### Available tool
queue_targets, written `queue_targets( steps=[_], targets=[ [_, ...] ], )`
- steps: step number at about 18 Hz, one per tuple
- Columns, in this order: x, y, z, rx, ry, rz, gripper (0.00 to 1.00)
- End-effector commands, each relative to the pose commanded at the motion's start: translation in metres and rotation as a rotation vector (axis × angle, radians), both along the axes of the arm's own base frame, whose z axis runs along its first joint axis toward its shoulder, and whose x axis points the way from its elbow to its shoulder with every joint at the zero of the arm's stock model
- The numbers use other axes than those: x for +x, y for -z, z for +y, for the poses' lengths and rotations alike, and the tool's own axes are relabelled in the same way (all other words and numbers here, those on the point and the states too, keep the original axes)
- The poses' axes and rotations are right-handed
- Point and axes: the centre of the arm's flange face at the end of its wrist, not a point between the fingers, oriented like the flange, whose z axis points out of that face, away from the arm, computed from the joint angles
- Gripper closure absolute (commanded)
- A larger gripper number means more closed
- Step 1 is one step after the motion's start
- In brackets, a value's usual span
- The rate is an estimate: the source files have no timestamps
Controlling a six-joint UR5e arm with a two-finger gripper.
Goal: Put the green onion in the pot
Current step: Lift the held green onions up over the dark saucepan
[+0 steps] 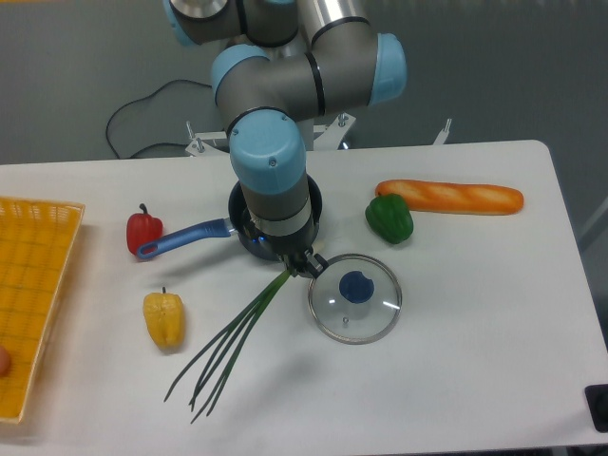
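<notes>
gripper (302,263): clamped on the onion's root end, just above the pot's near rim
onion (233,344): stalks trail down-left from the gripper to the table
pot (245,226): directly behind the gripper, largely hidden by the wrist
lid (354,297): just right of the gripper

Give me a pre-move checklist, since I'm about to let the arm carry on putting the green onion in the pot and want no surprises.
1. Tool holds the green onion at its root end: looks ok, though the jaws are partly hidden.
2. Onion clear of the table: cannot tell; the stalk tips trail low toward the front.
3. Pot open, no lid on it: ok; the glass lid lies on the table beside it.
4. Pot's inside free: cannot tell, the arm's wrist covers it.
5. Stalks clear of the yellow pepper: ok, apart.
6. Onion fits the pot: not ok, stalks look longer than the pot is wide.
</notes>
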Motion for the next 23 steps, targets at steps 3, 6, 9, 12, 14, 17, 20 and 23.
queue_targets(
  steps=[3, 6, 9, 12, 14, 17, 20, 23],
  targets=[
    [0.001, 0.000, -0.001, -0.004, 0.000, 0.000, 0.90],
    [0.006, 0.002, -0.011, -0.052, 0.001, 0.022, 0.90],
    [0.015, 0.000, -0.027, -0.088, 0.002, 0.048, 0.90],
    [0.024, -0.004, -0.036, -0.094, 0.001, 0.048, 0.90],
    [0.026, -0.003, -0.042, -0.126, 0.001, 0.041, 0.90],
    [0.031, 0.001, -0.050, -0.209, 0.017, 0.026, 0.90],
    [0.036, 0.003, -0.053, -0.251, 0.028, 0.016, 0.90],
    [0.040, 0.000, -0.061, -0.278, 0.091, -0.008, 0.90]
  ],
)
